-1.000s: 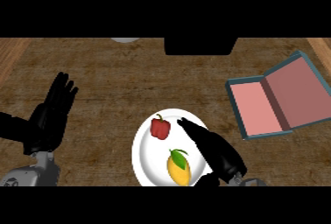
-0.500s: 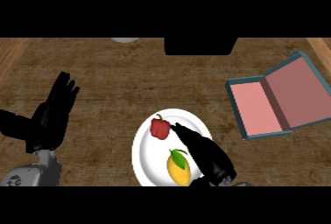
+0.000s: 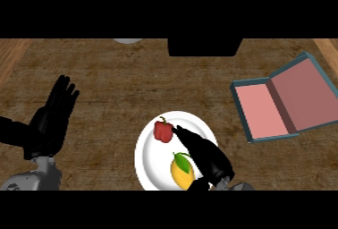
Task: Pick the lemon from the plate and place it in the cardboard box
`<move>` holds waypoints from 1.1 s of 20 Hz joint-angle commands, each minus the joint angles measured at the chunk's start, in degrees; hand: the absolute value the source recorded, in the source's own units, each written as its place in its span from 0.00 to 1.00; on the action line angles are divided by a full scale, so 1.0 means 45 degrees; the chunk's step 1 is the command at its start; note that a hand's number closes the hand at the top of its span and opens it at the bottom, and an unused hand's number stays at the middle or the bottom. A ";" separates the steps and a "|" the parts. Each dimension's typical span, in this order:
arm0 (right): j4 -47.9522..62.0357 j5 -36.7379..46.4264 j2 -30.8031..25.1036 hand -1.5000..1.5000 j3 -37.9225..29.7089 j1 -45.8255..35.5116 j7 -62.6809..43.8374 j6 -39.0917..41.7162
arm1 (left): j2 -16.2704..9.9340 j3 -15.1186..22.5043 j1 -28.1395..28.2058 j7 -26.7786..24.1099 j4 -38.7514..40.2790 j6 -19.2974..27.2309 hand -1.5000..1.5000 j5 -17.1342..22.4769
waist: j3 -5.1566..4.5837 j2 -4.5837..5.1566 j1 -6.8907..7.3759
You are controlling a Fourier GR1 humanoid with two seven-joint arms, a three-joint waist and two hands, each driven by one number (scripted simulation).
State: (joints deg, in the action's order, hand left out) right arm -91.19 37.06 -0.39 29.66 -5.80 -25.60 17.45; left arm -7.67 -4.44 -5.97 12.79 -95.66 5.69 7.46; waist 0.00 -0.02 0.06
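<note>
**Lemon on the plate, right hand beside it**

Lemon, a yellow oval fruit with a green leaf, lies on the near half of the round white plate, close to the view's lower edge at about six o'clock from the centre of the counter. Its leaf sits at its far end, pointing towards twelve o'clock.

Just at the lemon's three o'clock side lies the robot's black right hand, coming in from the lower edge over the plate's right half. Its fingers are straight and held together, stretched towards eleven o'clock, with nothing in them; the tips end just beside a small red bell pepper. Whether the hand touches the lemon I cannot tell; they look side by side.

That red pepper, with a short dark stem at its far end, lies on the far part of the same plate, at twelve o'clock from the lemon and apart from it.

At nine o'clock, well apart from the plate, the black left hand rests open near the left edge, fingers straight and up.

Farther off, at two o'clock from the plate, the open cardboard box with a pink inside and grey-blue edges lies flat on the brown wooden counter, its lid folded out to the right.
</note>
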 commanded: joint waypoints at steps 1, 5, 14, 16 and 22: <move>-0.0090 0.0127 -0.0240 0.00 -0.0309 0.0312 0.0560 0.0281 | -0.0058 -0.0293 0.0284 -0.0244 0.0130 -0.0562 0.50 0.0276 | 0.0000 -0.0001 -0.0008; 0.0675 0.0194 0.0082 1.00 0.0242 -0.0461 0.0314 -0.0618 | 0.0065 -0.0266 0.0276 0.0311 -0.0567 -0.0115 0.50 -0.0019 | 0.0001 0.0000 0.0019; 0.0106 0.2183 -0.0153 1.00 0.0732 0.0061 0.1723 -0.1118 | 0.0326 -0.0095 -0.0353 0.0111 0.0083 0.0019 0.50 -0.0352 | 0.0000 0.0000 -0.0022; 0.1793 0.2142 0.0073 1.00 0.2054 -0.2179 -0.0900 -0.2893 | 0.0260 -0.0043 -0.0368 -0.0136 0.0262 -0.0159 0.50 -0.0336 | -0.0003 0.0033 0.0168; 0.3343 0.2724 0.0083 1.00 0.3653 -0.5631 -0.5860 -0.3753 | 0.0291 0.0151 -0.0949 0.0238 0.0618 -0.0340 0.50 -0.0206 | -0.0017 0.0122 0.0696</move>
State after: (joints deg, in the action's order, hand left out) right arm -81.34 48.70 -0.23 41.73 -22.17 -41.52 4.50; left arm -6.29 -3.82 -7.63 13.47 -94.97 4.29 6.57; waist -0.08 0.18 2.34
